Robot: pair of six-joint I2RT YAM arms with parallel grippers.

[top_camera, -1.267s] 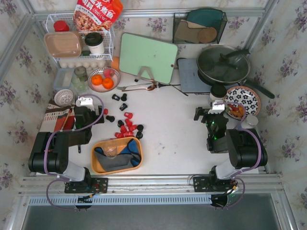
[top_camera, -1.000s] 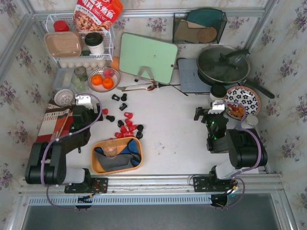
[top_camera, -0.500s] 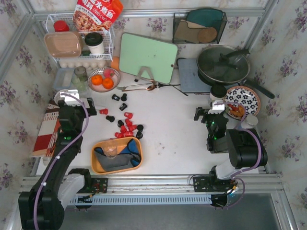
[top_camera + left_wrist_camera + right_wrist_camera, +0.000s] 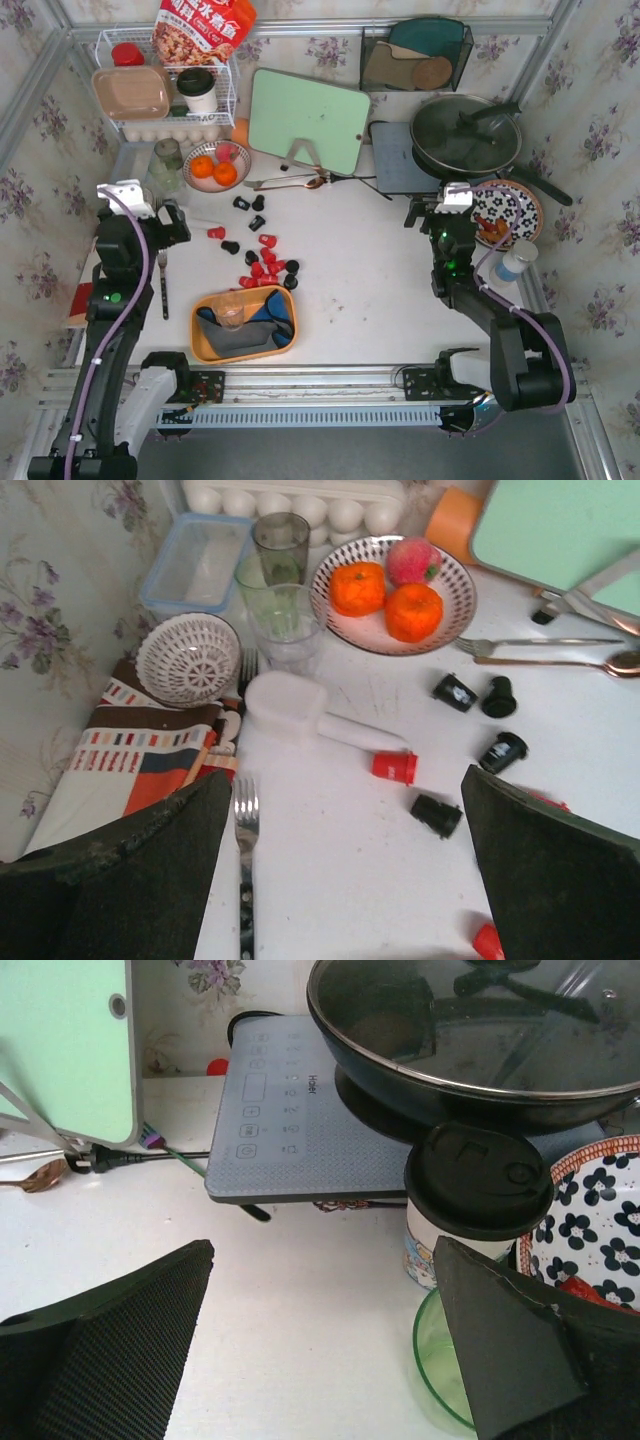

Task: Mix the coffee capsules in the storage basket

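Note:
The coffee capsules lie loose on the white table: a red cluster (image 4: 268,268) just behind the storage basket, black ones (image 4: 245,204) further back. The left wrist view shows a red capsule (image 4: 394,767) and a black one (image 4: 436,815) lying on their sides. The storage basket (image 4: 205,345) is the orange tray at the front; it holds a glass and dark cloth, and no capsule shows in it. My left gripper (image 4: 172,222) is open and empty, raised left of the capsules (image 4: 340,880). My right gripper (image 4: 432,222) is open and empty, far right (image 4: 320,1350).
A fork (image 4: 245,870), a white scoop (image 4: 290,710), a striped cloth (image 4: 130,760), glasses and a bowl of oranges (image 4: 390,590) lie near my left gripper. A lidded cup (image 4: 478,1195), a green glass bowl (image 4: 440,1360), an induction hob (image 4: 300,1120) and a pan lie by my right gripper.
My left arm has swung from beside the basket to the left and back, uncovering the fork. My right arm has risen a little. No capsule has moved.

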